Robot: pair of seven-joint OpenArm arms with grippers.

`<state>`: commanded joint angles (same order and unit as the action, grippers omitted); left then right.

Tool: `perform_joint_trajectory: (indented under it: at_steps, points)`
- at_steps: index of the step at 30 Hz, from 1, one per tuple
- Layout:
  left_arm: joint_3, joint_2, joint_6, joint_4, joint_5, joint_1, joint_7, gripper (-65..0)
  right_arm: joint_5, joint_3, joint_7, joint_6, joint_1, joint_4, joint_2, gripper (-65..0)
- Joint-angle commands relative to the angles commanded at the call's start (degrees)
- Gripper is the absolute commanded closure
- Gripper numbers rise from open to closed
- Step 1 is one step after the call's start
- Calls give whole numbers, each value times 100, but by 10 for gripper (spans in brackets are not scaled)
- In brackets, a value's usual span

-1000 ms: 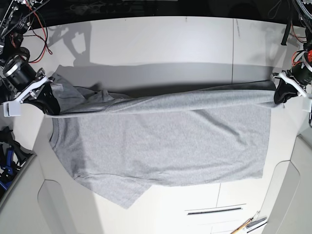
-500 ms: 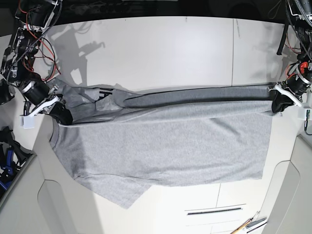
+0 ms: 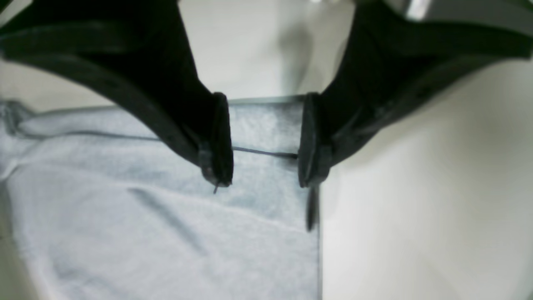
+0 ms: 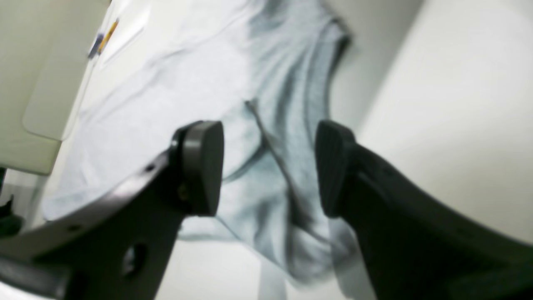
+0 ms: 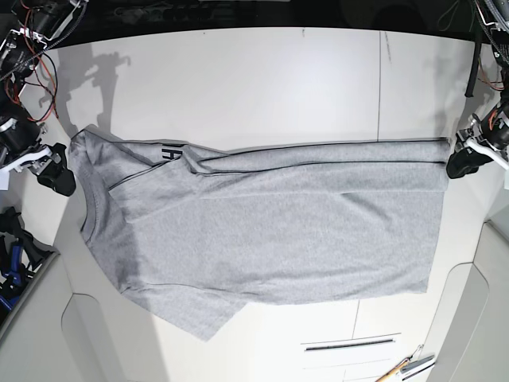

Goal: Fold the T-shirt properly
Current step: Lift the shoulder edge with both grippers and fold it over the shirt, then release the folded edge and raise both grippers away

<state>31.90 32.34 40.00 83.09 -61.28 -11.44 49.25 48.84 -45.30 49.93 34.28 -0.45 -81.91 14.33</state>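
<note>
The light grey T-shirt (image 5: 270,231) lies spread flat on the white table (image 5: 262,79), its far long edge folded over toward the front, with a bit of black lettering (image 5: 169,153) showing at the fold. My left gripper (image 5: 461,164) sits just off the shirt's right far corner; in the left wrist view it (image 3: 263,166) is open, with the shirt's corner (image 3: 266,125) lying below the gap. My right gripper (image 5: 57,178) sits beside the shirt's left end; in the right wrist view it (image 4: 266,171) is open above the rumpled cloth (image 4: 166,104).
Pens and small tools (image 5: 406,368) lie at the front right edge. Red and black cables (image 5: 32,32) hang at the far left. Beige panels (image 5: 32,318) border the table's front corners. A seam (image 5: 379,79) runs across the table at the right.
Both grippers have let go of the shirt's lifted edge and drawn outward. The edge has dropped, and the shirt now lies flat with the fold in place.
</note>
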Motion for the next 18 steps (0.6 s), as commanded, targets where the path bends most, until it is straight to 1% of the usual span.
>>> perform_joint_trajectory:
  at_steps: [1, 3, 4, 5, 7, 8, 11, 13, 15, 18]
  points:
    - [114, -2, 0, 0, -136, -44, 63, -300, 2, -52, -2, 0, -105, 0, 33, -345]
    - [232, -15, 0, 0, -195, -190, 70, -323, 0, -116, -26, -2, -304, 0, 85, -345]
    - [229, -28, 0, -2, -138, -278, 68, -327, -24, -127, -48, -11, -398, 0, 116, -345]
    - [229, -83, 0, -2, -37, -350, 37, -327, -98, -142, -81, -55, -483, 0, 127, -345]
    - [229, -278, 0, -2, 186, -448, -39, -327, -262, -146, -339, -90, -625, 17, 118, -345]
    - [229, -387, 0, -2, 267, -450, -57, -327, -260, -144, -411, -109, -660, 46, 118, -345]
    - [229, -647, 0, -2, 337, -446, -157, -338, -256, -144, -485, -111, -658, 168, 103, -345]
    - [229, -778, 0, -2, 627, -446, -280, -375, -258, -144, -494, -155, -658, 293, 107, -345]
    - [229, -852, 0, -2, 857, -446, -479, -392, -249, -144, -496, -153, -656, 466, 107, -345]
    - [195, -907, 0, -2, 973, -442, -667, -392, -81, -142, -494, -146, -656, 752, 105, -345]
